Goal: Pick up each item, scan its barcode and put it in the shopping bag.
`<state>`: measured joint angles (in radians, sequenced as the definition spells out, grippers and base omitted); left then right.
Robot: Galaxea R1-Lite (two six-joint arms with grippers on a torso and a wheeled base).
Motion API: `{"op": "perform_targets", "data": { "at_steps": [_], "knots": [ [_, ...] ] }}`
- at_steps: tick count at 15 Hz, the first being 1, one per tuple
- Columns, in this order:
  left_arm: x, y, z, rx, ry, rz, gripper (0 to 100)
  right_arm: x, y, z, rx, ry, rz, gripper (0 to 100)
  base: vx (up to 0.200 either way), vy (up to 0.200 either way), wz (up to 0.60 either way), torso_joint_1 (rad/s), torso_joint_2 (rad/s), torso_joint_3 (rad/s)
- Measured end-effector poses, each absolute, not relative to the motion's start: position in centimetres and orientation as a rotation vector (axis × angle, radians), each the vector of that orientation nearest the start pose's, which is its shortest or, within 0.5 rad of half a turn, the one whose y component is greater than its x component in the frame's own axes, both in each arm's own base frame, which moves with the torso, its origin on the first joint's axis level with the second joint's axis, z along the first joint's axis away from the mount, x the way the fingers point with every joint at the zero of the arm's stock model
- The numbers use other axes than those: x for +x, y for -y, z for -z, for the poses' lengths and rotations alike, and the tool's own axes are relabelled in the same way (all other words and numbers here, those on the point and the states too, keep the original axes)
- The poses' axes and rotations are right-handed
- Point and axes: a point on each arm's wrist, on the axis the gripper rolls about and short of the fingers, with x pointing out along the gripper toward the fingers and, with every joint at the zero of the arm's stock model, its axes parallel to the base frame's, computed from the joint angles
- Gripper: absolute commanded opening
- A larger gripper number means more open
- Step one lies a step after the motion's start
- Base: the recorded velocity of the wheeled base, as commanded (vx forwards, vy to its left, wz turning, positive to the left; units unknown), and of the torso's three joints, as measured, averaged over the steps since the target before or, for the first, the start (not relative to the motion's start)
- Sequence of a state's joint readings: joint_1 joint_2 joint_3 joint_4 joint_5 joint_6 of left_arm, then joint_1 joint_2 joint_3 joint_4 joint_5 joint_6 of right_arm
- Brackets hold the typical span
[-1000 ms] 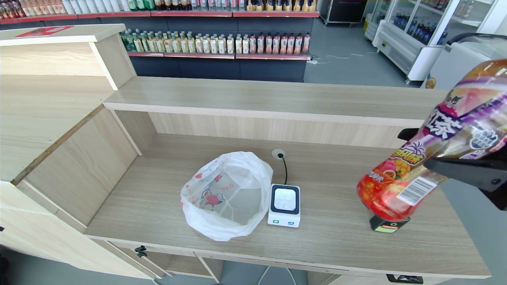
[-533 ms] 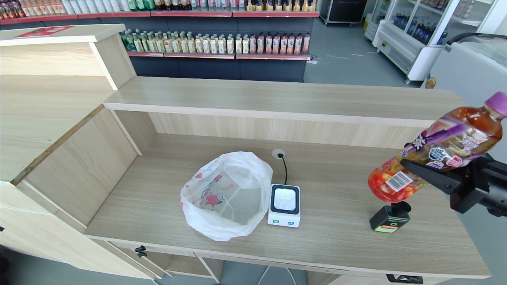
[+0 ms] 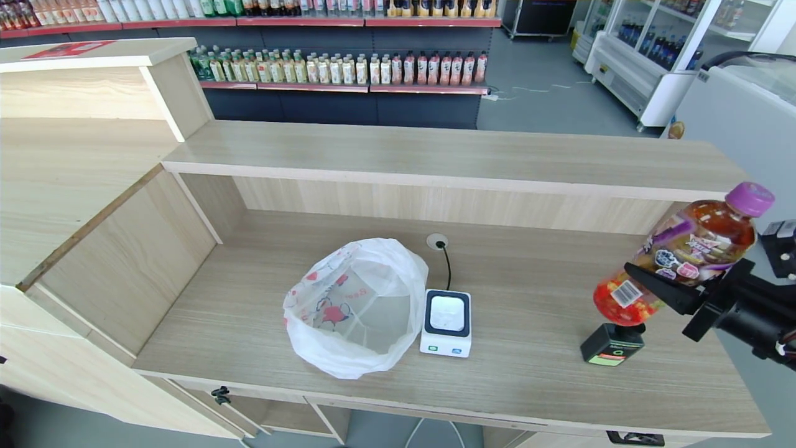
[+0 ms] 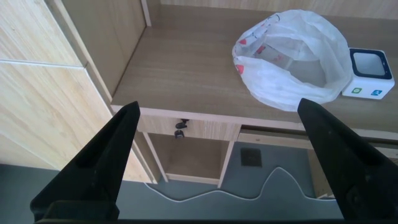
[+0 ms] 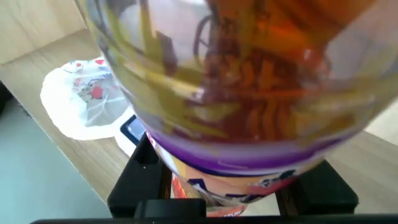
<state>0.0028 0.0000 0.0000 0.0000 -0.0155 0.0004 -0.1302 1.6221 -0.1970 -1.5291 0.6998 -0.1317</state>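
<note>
wooden counter (image 3: 528, 274) bears an open shopping bag (image 3: 354, 305), a scanner (image 3: 446, 322) just beside it, a black container (image 3: 612, 344) apart.

The right gripper (image 3: 643, 267) is matte black. Its near finger (image 3: 662, 289) is a long flat wedge that narrows to a point. Behind it sit a blocky black wrist housing (image 3: 715, 306) and a round black barrel (image 3: 754, 328), with thin red and white wires (image 3: 787, 346) at the right edge. The left gripper (image 4: 219, 106) has two broad, plain black fingers (image 4: 99, 168) that taper toward their tips.
</note>
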Motion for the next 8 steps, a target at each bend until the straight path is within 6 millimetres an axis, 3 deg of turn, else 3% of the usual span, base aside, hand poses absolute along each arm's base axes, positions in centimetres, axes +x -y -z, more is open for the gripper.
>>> {"op": "perform_targets", "data": {
  "at_steps": [3, 8],
  "knots": [
    [-2.3, 0.0, -7.5, 0.000, 0.000, 0.013, 100, 20.6, 1.6, -13.9, -0.235, 0.095, -0.382, 0, 0.000, 0.000, 0.00, 0.000, 0.00, 0.000],
    [-2.3, 0.0, -7.5, 0.000, 0.000, 0.013, 100, 19.0, 1.2, -13.1, -0.254, -0.049, -0.414, 0, 0.000, 0.000, 0.00, 0.000, 0.00, 0.000]
  ]
}}
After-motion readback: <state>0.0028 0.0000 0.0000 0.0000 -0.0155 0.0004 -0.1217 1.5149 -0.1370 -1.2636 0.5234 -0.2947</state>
